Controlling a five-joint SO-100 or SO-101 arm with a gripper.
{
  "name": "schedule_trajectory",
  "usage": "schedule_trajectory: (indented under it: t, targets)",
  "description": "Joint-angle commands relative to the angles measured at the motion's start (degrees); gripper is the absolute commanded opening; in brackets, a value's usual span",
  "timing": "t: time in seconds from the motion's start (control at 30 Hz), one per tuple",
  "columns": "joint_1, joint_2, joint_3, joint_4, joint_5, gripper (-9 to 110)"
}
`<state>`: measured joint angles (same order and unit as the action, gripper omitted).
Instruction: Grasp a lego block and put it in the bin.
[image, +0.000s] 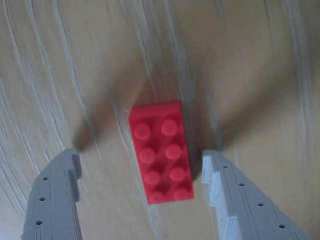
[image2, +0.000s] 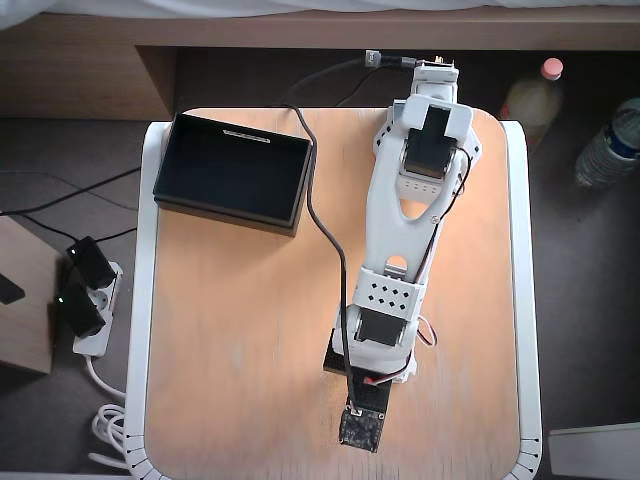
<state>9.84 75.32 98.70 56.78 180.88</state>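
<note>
Wrist view looks down past the end effector (image: 142, 160), whose two grey printed fingers (image: 55, 200) stand spread wide apart, released and holding nothing. Between them lies the red lego block (image: 161, 151), flat on the wood-grain desk (image: 240, 60) with its studs up. Its long side runs roughly along the fingers, tilted a little, so the jaws face its two long flanks, which I judge is the sensible way to pinch it across the narrow width. The block sits nearer the right-hand finger in this view, with a clear strip of desk showing on both sides; neither finger touches it. Dark shadows of the fingers fall on the desk above the block, which suggests the end effector hangs close over the surface.

Seen from overhead, the white arm (image2: 410, 230) reaches from the far edge toward the near side of the desk, and its wrist covers the block entirely. The black bin (image2: 232, 170) stands empty at the far left corner in that view, well apart from the end effector, so a carry across the desk is yet to come. A black cable (image2: 320, 215) trails just beside the bin's right wall and could snag.
</note>
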Motion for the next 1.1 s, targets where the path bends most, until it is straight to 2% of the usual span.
schedule_trajectory:
  t: [0.0, 0.3, 0.6, 0.83, 1.07]
  targets:
    - [-1.14, 0.53, -6.94, -1.41, 0.18, 24]
    - [-0.26, 0.18, -6.77, -1.49, 0.88, 19]
    - [0.44, 0.26, -6.24, -1.41, 0.35, 0]
    - [1.41, 1.93, -5.36, -0.44, -1.58, 0]
    - [5.19, 10.11, -5.36, 6.50, -2.81, 0]
